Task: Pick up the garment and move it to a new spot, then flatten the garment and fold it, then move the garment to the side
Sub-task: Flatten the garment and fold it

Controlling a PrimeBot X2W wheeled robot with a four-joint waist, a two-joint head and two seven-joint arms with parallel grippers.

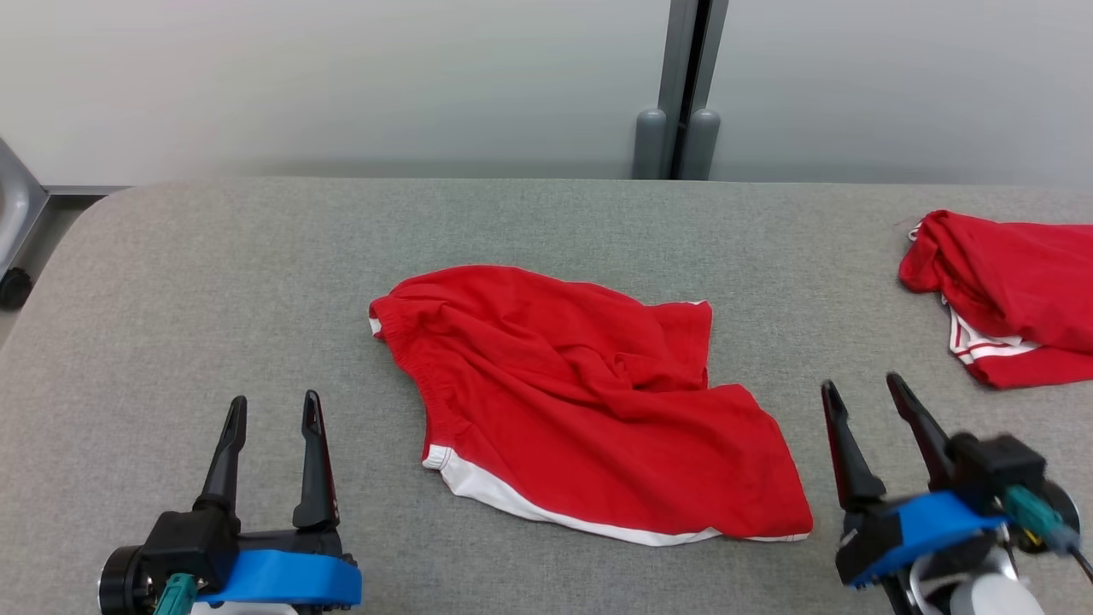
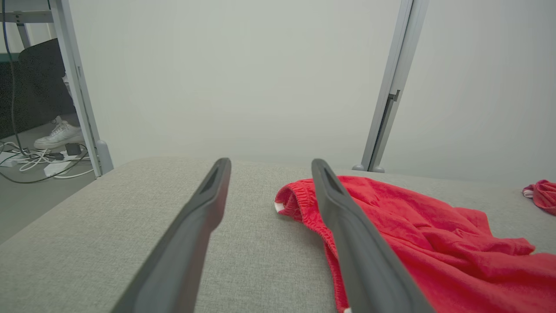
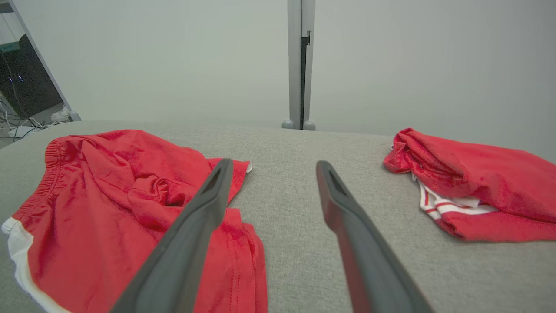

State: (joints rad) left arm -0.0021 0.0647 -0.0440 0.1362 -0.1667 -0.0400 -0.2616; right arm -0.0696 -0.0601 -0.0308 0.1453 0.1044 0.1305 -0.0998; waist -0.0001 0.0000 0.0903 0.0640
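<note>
We see the garment, red shorts with white trim, lying rumpled at the middle of the grey table. Its folds hide how the legs lie underneath. Near the front edge, toward the left corner, our left gripper has its fingers spread, holding nothing. The right gripper, slightly blurred, is spread too and empty, just beside the shorts' hem. A second red garment at the right edge runs out of view.
</note>
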